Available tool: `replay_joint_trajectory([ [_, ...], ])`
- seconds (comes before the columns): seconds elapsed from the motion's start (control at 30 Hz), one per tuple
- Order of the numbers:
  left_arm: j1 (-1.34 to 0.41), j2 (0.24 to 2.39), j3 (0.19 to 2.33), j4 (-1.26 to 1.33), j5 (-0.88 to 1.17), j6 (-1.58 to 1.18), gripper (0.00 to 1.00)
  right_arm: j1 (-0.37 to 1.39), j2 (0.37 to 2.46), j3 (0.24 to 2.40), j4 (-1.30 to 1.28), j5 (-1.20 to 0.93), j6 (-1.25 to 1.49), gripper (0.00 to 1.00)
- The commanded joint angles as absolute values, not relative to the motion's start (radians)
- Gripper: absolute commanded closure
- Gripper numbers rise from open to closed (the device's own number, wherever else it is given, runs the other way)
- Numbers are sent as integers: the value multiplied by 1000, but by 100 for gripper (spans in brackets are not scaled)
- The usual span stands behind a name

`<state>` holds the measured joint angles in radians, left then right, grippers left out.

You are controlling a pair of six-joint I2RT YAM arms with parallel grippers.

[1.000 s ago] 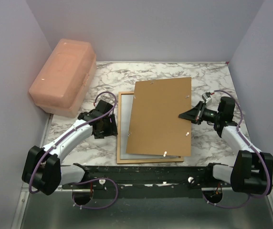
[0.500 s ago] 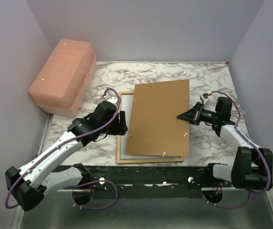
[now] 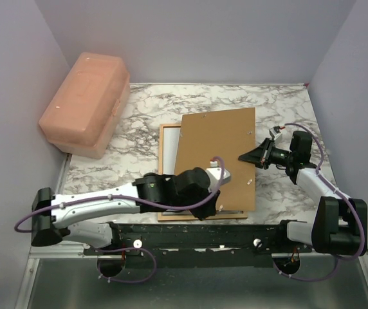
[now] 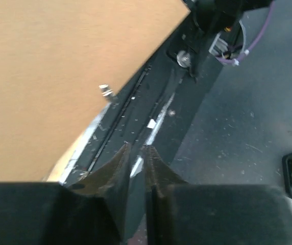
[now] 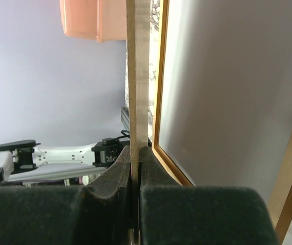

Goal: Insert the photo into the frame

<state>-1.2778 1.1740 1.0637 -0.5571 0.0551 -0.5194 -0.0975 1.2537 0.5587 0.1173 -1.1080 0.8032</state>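
Right end effector (image 5: 137, 149) clenched on board (image 5: 137, 71) edge; left end effector (image 4: 136, 149) barely ajar, empty; gap between board and frame (image 5: 161, 76) seen only from right wrist.

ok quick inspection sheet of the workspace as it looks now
surface: marble table, no spills seen
job's things: frame flat on the table, mostly covered; photo not seen
clutter: brown backing board lies skewed over the frame; pink box at the far left
grippers: right claw shut on the backing board's right edge; left claw nearly closed, empty, over the black rail by the board's near edge
cables: purple cables loop along both arms
surroundings: plain lilac walls on three sides
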Motion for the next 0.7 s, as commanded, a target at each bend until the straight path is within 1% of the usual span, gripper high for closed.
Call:
replay_joint_trajectory([
  [0.0, -1377, 1330, 1179, -497, 80, -491, 91, -92, 1255, 566, 132, -1128, 794, 99],
  [0.07, -1394, 1380, 1197, -461, 95, -492, 96, -92, 1254, 567, 134, -1126, 795, 99],
  [0.17, -1412, 1452, 1226, -430, 126, -485, 100, -92, 1256, 574, 124, -1127, 789, 99],
  [0.37, -1421, 1570, 1260, -424, 148, -458, 100, -92, 1251, 578, 110, -1129, 780, 99],
  [0.53, -1410, 1599, 1199, -404, 53, -465, 100, -92, 1252, 574, 116, -1127, 784, 99],
  [0.67, -1362, 1621, 1171, -398, 43, -498, 100, -93, 1251, 574, 118, -1131, 785, 99],
])
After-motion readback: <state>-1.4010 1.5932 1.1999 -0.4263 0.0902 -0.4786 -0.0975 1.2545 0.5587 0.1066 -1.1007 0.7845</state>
